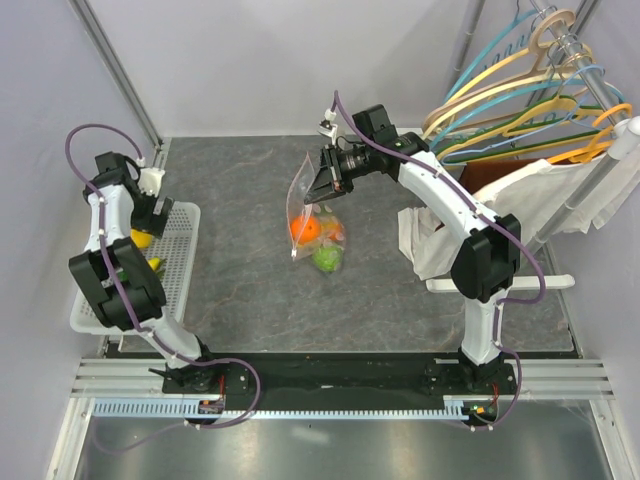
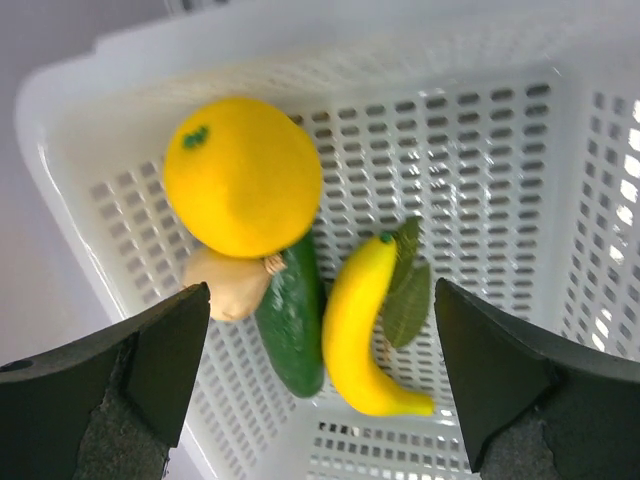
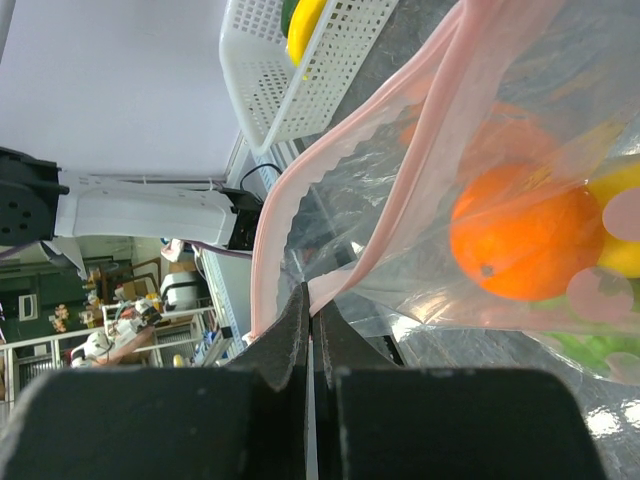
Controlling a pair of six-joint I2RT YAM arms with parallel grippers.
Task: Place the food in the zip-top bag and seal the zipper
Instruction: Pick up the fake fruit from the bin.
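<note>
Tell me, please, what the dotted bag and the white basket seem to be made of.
The zip-top bag looks like thin, glossy clear plastic film: the orange shows through and it wrinkles and glints. The basket looks like rigid moulded white plastic, probably, with regular slots in walls and floor.

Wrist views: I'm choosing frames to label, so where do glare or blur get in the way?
Right wrist: glare streaks the zip-top bag below the orange; the shut right gripper is a dark blur. Left wrist: the far rim of the basket washes out white; the yellow fruit is sharp.
</note>
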